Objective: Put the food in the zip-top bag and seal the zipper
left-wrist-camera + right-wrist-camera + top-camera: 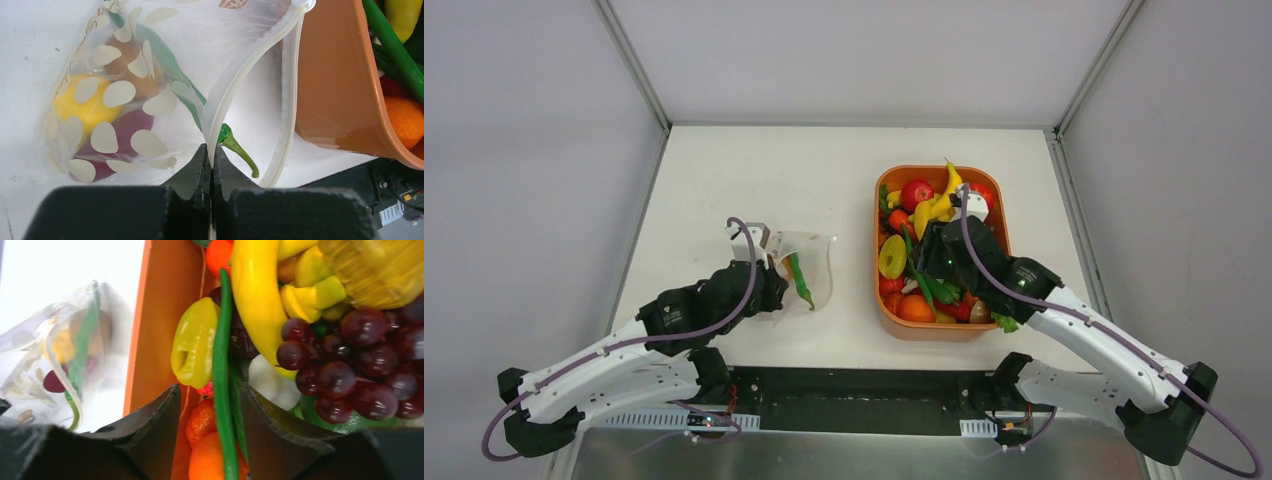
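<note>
Clear zip-top bag [190, 35], its zipper [243, 80] clamped in my left jaws; right jaws stand apart around a green bean [221, 390] in the orange tray [155, 330].

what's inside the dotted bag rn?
Through the zip-top bag: a yellow piece, a brown piece, a purple piece and a long green pepper, its stem poking out the mouth. Dots mask details; anything beneath them is hidden.

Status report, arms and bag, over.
Left gripper shut on zip-top bag rim. Right gripper open astride green bean in tray. Zipper unsealed, chili stem poking out.
</note>
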Robot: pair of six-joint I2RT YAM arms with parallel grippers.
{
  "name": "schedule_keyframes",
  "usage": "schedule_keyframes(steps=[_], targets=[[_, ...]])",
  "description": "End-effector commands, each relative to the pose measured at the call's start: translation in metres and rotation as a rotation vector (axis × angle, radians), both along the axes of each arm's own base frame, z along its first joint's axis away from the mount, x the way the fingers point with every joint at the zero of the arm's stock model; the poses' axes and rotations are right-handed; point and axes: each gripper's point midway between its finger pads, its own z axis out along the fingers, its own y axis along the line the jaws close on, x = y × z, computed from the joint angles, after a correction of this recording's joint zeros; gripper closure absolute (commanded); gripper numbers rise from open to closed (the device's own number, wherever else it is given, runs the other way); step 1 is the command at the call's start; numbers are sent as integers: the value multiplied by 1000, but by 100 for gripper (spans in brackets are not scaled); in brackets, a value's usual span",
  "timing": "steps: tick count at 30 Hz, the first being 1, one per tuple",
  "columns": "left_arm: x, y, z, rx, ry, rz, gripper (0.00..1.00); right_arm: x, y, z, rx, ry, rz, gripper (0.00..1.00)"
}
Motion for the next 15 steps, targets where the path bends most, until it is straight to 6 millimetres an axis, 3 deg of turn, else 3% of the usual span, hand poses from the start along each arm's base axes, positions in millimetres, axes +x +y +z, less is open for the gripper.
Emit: schedule_keyframes(steps=[1, 7, 13, 14, 15], targets=[[2, -2, 3, -8, -28, -5, 100, 11, -19, 20, -34, -49, -77, 49], [6, -11, 3, -10, -38, -24, 100, 8, -26, 35, -58, -54, -38, 46], [7, -12, 2, 3, -39, -26, 100, 9, -70, 56, -139, -123, -185, 45], [7, -13, 2, 3, -41, -29, 100, 11, -73, 56, -147, -130, -197, 44], [7, -13, 2, 5, -42, -31, 100, 13, -76, 54, -158, -131, -212, 34]])
